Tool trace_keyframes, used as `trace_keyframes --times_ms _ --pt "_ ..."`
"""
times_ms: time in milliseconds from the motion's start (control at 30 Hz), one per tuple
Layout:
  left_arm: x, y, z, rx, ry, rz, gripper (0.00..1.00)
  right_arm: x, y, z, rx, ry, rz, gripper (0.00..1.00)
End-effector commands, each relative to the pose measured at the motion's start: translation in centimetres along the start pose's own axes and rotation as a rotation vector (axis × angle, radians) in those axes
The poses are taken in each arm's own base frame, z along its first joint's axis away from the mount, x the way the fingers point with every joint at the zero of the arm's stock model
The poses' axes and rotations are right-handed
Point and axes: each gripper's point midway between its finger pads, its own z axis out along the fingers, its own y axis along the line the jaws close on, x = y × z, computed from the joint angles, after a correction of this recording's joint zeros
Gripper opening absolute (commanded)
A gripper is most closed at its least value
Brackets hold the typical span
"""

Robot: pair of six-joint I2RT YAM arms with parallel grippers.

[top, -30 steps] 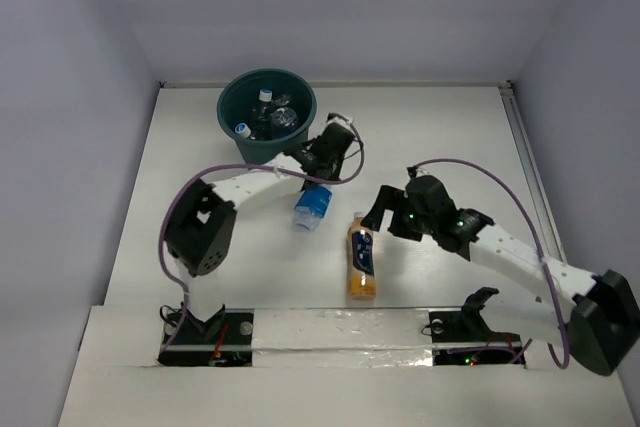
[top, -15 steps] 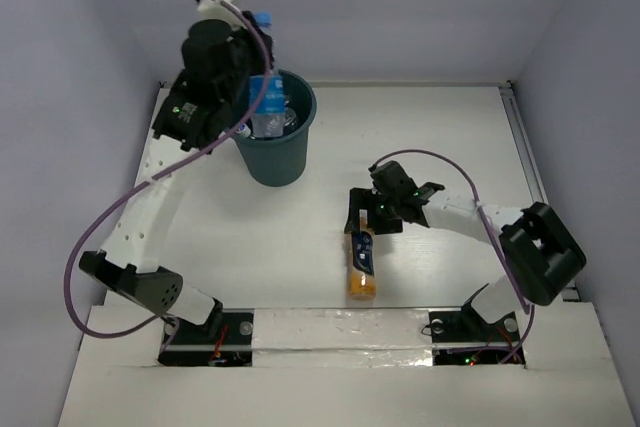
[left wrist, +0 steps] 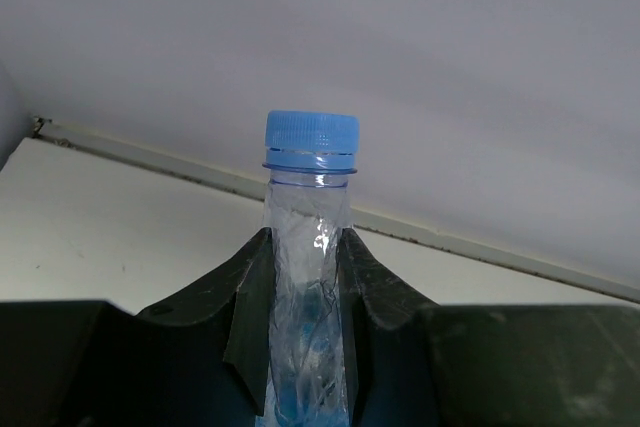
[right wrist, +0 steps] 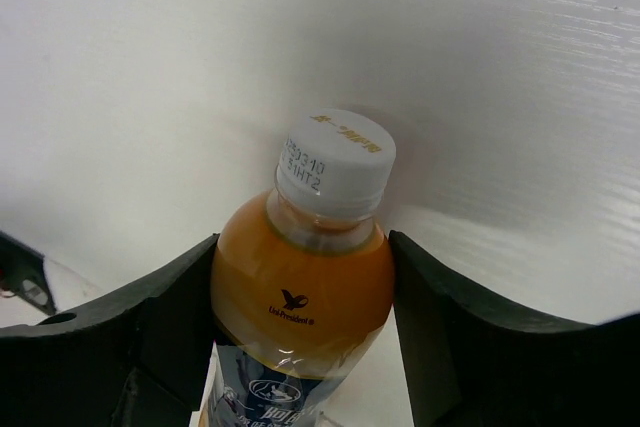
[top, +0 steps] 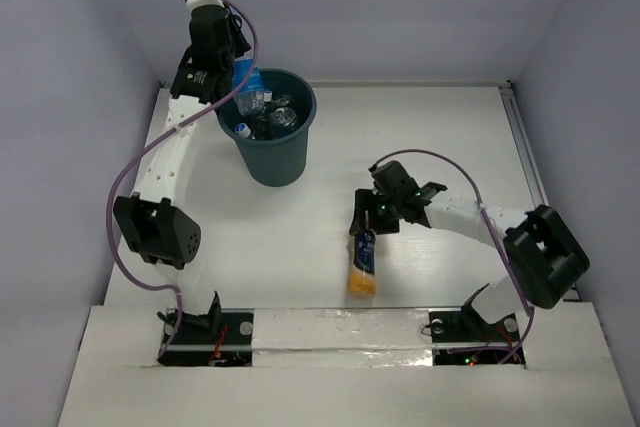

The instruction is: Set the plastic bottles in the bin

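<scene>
The dark teal bin (top: pixel 276 161) stands at the back left with several clear bottles (top: pixel 268 117) inside. My left gripper (top: pixel 230 65) is raised over the bin's left rim. It is shut on a clear bottle with a blue label and cap (top: pixel 245 77). In the left wrist view the fingers (left wrist: pixel 250 287) squeeze its crumpled body (left wrist: pixel 308 202). The orange bottle (top: pixel 361 265) lies on the table. My right gripper (top: pixel 368 219) is shut on its shoulder below the white cap (right wrist: pixel 335 159). In the right wrist view both pads (right wrist: pixel 420 297) press its orange body (right wrist: pixel 300 287).
White walls close the table at the back and on both sides. The raised white shelf (top: pixel 340 325) with both arm bases runs along the near edge, just below the orange bottle's base.
My left gripper has lifted the blue-labelled bottle from the table up to the bin's left rim. My right gripper has come down onto the orange bottle's neck end and closed on it.
</scene>
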Motion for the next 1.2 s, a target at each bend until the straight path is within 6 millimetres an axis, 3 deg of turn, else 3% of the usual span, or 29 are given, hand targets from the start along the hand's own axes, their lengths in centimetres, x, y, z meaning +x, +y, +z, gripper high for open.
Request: trace_keyframes --times_ms 0,67,133,233,267,300,367,467,567,600,667,700,833,900,933,1000,1033,1167 --pt "-3.2 -0.9 0.2 0.027 -0.14 -0.041 0.18 -4.0 3.7 -4.5 -0.106 -0.159 -0.025 0.44" --pt "-3.3 -1.0 0.6 0.033 -0.168 -0.052 0.2 -5.6 5.1 -6.7 -0.136 -0.221 -0.037 0.43" --pt "-2.2 -0.7 1.1 0.026 -0.162 -0.037 0.22 -8.3 7.8 -10.8 -0.198 -0.33 -0.059 0.43" --pt "0.4 0.2 1.2 0.015 -0.124 -0.021 0.43 -12.7 12.1 -16.8 -0.303 -0.5 -0.087 0.43" --pt "1.0 0.4 1.0 0.021 -0.117 -0.022 0.59 -13.8 13.2 -18.2 -0.33 -0.537 -0.087 0.44" --pt "2.2 0.9 0.3 0.022 -0.099 -0.021 0.65 -16.0 15.5 -21.6 -0.395 -0.626 -0.103 0.44" --pt "2.6 1.1 -0.6 0.032 -0.098 -0.041 0.83 -18.2 17.5 -23.2 -0.44 -0.684 -0.107 0.44" --pt "2.3 1.2 -2.8 0.059 -0.099 -0.068 0.97 -22.4 20.9 -26.5 -0.516 -0.813 -0.12 0.44" --pt "0.5 0.7 -5.5 0.102 -0.111 -0.108 0.99 -26.3 23.5 -28.6 -0.566 -0.927 -0.12 0.44" --pt "-1.0 0.5 -7.1 0.122 -0.136 -0.133 0.99 -27.4 24.3 -29.4 -0.59 -0.968 -0.123 0.44" --pt "-2.0 0.2 -8.9 0.146 -0.138 -0.159 0.99 -29.7 25.4 -29.4 -0.601 -1.021 -0.11 0.43" --pt "-3.3 0.2 -10.8 0.165 -0.163 -0.18 0.99 -30.8 25.8 -29.9 -0.611 -1.065 -0.101 0.43" --pt "-3.9 0.7 -15.1 0.191 -0.132 -0.252 0.99 -34.3 26.4 -28.1 -0.573 -1.137 -0.058 0.43" --pt "-4.0 0.7 -17.3 0.221 -0.117 -0.273 0.99 -36.0 27.0 -28.9 -0.566 -1.206 -0.063 0.43" --pt "-2.5 0.6 -17.8 0.234 -0.062 -0.275 0.99 -37.0 26.8 -26.1 -0.519 -1.198 -0.047 0.43" --pt "-2.0 0.7 -19.6 0.258 -0.037 -0.303 0.99 -38.0 26.6 -24.3 -0.473 -1.187 -0.049 0.43" --pt "-0.3 1.1 -19.9 0.255 0.01 -0.301 0.99 -39.0 27.0 -23.3 -0.472 -1.194 -0.051 0.43" --pt "1.5 3.1 -22.0 0.206 0.04 -0.276 0.99 -38.2 29.1 -19.1 -0.396 -1.174 -0.156 0.44"
